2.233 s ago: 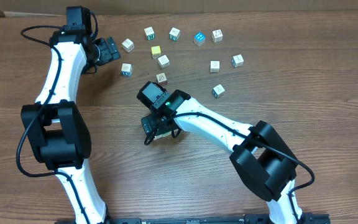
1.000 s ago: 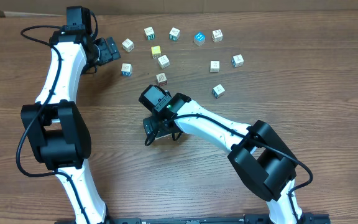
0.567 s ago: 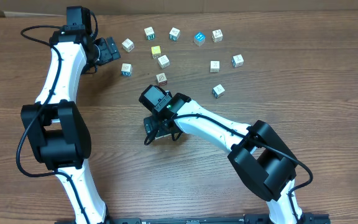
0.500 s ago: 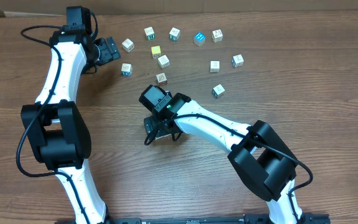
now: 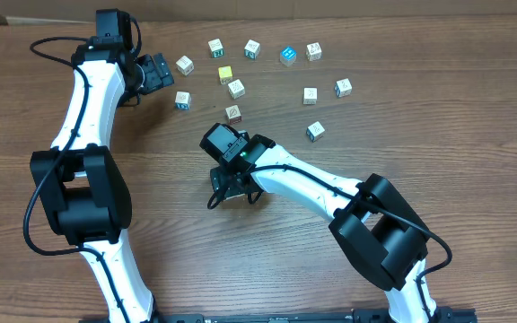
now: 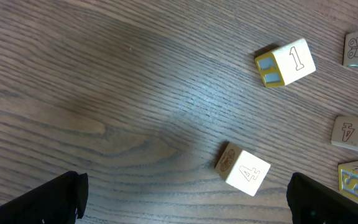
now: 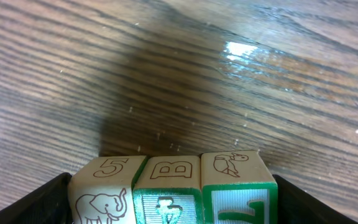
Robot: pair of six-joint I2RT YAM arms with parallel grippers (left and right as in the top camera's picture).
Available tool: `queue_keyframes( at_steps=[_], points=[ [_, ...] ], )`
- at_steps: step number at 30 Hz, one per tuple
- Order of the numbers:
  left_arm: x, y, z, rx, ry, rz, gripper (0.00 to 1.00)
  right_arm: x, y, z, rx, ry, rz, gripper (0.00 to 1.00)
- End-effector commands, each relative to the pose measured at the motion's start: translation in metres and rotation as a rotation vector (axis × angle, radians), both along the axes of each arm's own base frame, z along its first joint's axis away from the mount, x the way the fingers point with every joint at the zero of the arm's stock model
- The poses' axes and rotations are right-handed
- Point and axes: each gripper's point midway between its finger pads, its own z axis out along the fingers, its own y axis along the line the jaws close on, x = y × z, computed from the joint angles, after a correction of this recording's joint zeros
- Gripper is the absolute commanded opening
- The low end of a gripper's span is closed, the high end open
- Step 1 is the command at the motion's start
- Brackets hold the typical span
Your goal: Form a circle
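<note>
The right hand (image 7: 171,208), near the overhead frame's centre, straddles a row of three blocks (image 7: 166,177) on the table (image 7: 166,74); whether it grips them I cannot tell. The left hand (image 5: 162,72), upper left, gapes wide. Other blocks (image 5: 234,88) lie scattered along the top.

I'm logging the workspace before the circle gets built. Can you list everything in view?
Loose blocks: twelve, pale wood except one blue block and one yellow block; scattered at the far side.
Row of blocks: three, pale with green sides; between the right end effector's fingers.
Table: one, brown wood grain; under everything.
Arms: two, white and black; left arm, right arm.
Left end effector: open, empty, far left beside the blocks.
Right end effector: mid-table, fingers flanking the row.
</note>
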Motion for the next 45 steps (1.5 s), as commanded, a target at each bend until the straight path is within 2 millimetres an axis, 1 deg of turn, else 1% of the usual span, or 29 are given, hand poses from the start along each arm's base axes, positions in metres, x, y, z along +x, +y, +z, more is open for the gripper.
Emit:
queue_keyframes(
  at_steps=[1, 6, 11, 18, 25, 26, 32, 35, 38, 42, 43, 45],
  points=[
    [0.003, -0.005, 0.007, -0.013, -0.019, 0.009, 1.00, 0.005, -0.009, -0.003, -0.028, -0.023, -0.105, 0.80],
    [0.003, -0.005, 0.008, -0.013, -0.020, 0.009, 1.00, 0.007, -0.015, -0.003, -0.019, -0.015, -0.242, 0.80],
    [0.003, -0.005, 0.008, -0.013, -0.020, 0.009, 1.00, 0.008, -0.021, -0.004, -0.018, 0.001, -0.307, 0.80],
    [0.003, -0.005, 0.008, -0.013, -0.020, 0.009, 1.00, 0.007, -0.020, -0.004, -0.009, 0.007, -0.331, 0.81],
    [0.003, -0.005, 0.008, -0.013, -0.020, 0.009, 1.00, 0.007, -0.020, -0.004, -0.009, 0.007, -0.331, 0.99],
    [0.003, -0.005, 0.008, -0.013, -0.020, 0.009, 1.00, 0.007, -0.020, -0.003, -0.008, 0.006, -0.331, 1.00],
    [0.003, -0.005, 0.008, -0.013, -0.020, 0.009, 1.00, 0.012, -0.016, -0.002, 0.007, -0.007, -0.326, 1.00],
    [0.003, -0.005, 0.008, -0.013, -0.020, 0.009, 1.00, 0.022, -0.014, 0.005, 0.022, -0.030, -0.292, 1.00],
    [0.003, -0.005, 0.008, -0.013, -0.020, 0.009, 1.00, 0.038, -0.017, 0.014, 0.046, -0.048, -0.316, 1.00],
    [0.003, -0.005, 0.008, -0.013, -0.020, 0.009, 1.00, 0.063, -0.028, 0.026, 0.076, -0.075, -0.368, 1.00],
    [0.003, -0.005, 0.008, -0.013, -0.020, 0.009, 1.00, 0.076, -0.033, 0.029, 0.095, -0.096, -0.367, 1.00],
    [0.003, -0.005, 0.008, -0.013, -0.020, 0.009, 1.00, 0.086, -0.042, 0.030, 0.097, -0.107, -0.376, 1.00]
  ],
)
